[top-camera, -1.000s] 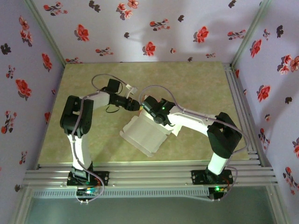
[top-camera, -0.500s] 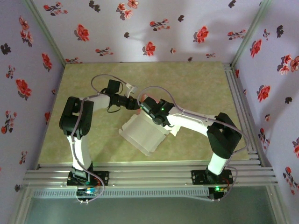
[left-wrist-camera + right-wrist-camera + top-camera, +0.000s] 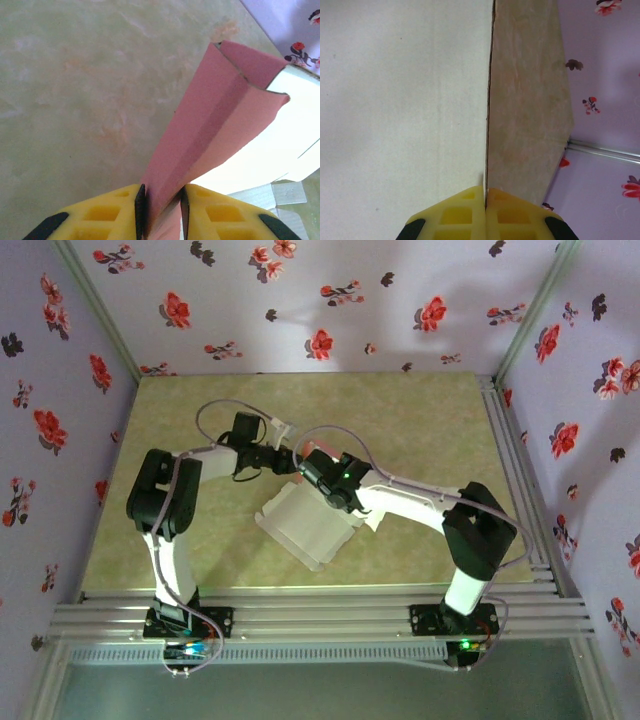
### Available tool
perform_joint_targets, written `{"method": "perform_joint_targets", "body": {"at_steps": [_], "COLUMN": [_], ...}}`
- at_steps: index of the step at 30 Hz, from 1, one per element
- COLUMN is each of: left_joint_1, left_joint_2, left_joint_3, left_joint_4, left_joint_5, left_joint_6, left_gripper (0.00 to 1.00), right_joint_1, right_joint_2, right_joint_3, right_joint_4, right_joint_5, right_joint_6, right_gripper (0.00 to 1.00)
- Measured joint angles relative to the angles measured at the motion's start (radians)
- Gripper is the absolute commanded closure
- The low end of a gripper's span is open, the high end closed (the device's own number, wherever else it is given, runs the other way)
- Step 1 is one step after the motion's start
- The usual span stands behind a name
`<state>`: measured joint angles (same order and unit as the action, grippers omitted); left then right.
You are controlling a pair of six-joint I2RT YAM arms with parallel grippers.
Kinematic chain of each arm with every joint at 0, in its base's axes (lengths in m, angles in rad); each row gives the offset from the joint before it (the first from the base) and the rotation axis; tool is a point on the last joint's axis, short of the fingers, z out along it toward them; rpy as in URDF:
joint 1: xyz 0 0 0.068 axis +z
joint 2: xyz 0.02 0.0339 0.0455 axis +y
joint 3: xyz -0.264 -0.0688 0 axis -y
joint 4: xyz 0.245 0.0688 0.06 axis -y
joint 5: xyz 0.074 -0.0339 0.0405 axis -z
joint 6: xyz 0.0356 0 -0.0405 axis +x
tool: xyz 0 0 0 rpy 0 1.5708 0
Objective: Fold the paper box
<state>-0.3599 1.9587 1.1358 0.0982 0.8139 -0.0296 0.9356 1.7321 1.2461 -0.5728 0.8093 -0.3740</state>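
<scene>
The paper box [image 3: 305,525] is held partly raised over the middle of the table, pale grey-white face up in the top view. In the left wrist view its salmon-pink flap [image 3: 215,115] is creased lengthwise and runs down between my yellow fingers. My left gripper [image 3: 160,210] is shut on that folded flap at the box's far edge [image 3: 290,462]. Just to its right, my right gripper [image 3: 314,474] pinches the same far edge. In the right wrist view the thin card edge enters the seam of my right gripper [image 3: 485,197], with the pale panel [image 3: 405,100] stretching away on the left.
The green mottled table [image 3: 420,420] lies open behind and to both sides of the box. Floral walls [image 3: 300,300] close in the back and sides. Aluminium rails [image 3: 320,615] run along the near edge by the arm bases.
My left jaws have narrowed onto the pink flap. The left gripper has barely moved, and the box is almost where it was.
</scene>
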Motion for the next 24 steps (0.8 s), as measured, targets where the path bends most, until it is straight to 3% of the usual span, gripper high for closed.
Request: {"method": "perform_joint_targets", "body": {"at_steps": [14, 20, 24], "left_joint_1": [-0.035, -0.035, -0.035], "left_joint_2": [-0.092, -0.105, -0.109], "left_joint_3": [-0.147, -0.177, -0.177], "left_joint_4": [0.145, 0.167, 0.159], "left_joint_5": [-0.138, -0.171, -0.182], "left_joint_6": [-0.061, -0.078, -0.077], "left_gripper": [0.69, 0.54, 0.52], "right_joint_1": [0.08, 0.089, 0.089], "right_joint_2": [0.051, 0.064, 0.064], "right_joint_3": [0.01, 0.013, 0.015], "right_joint_4": [0.04, 0.046, 0.045], "right_joint_5": [0.192, 0.216, 0.216], "right_joint_6": [-0.062, -0.064, -0.064], "right_gripper": [1.0, 1.0, 1.0]}}
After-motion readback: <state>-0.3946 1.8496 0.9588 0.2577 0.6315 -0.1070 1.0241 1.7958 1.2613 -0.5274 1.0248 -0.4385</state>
